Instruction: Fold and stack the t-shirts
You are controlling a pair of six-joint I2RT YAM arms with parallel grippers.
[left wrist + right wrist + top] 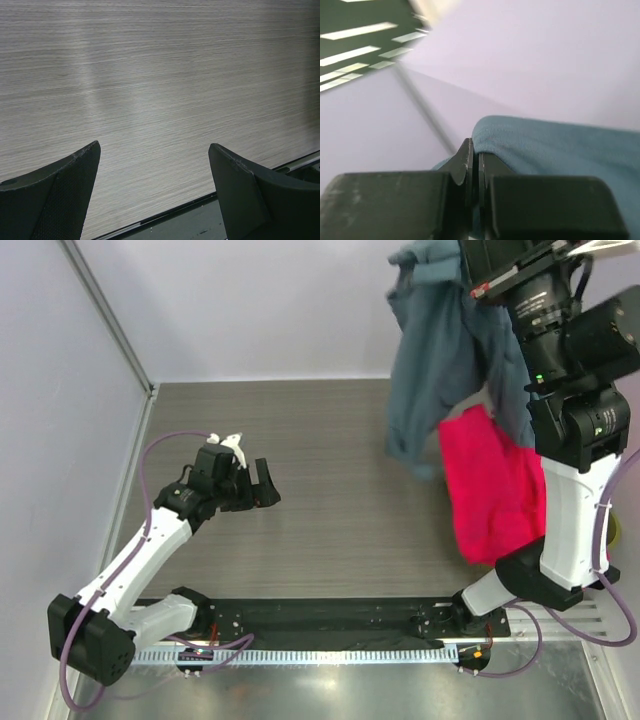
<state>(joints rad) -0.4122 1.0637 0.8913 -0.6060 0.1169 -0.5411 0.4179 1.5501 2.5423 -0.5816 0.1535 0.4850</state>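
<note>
Right wrist view: the right gripper (476, 162) is pressed together on a fold of the grey-blue t-shirt (560, 150), which is hung high over the far right corner, above the pink-red t-shirt (490, 490) by the right edge. It is best lowered toward the middle, with a free corner taken by the spread, empty left gripper (262, 485).

A grey wood-grain tabletop (330, 510) spreads under and ahead of the left claw (267, 484), and a soft streak of glare (95, 95) lies on it just ahead of the claw's left finger. One pale lilac wall (260, 300) stands beyond that claw at the table's far edge and another behind it, the two meeting at a slanted metal post (105, 315). Up and to the left of the right claw (475, 160), long ceiling lights (350, 47) glow against a dark ceiling.
</note>
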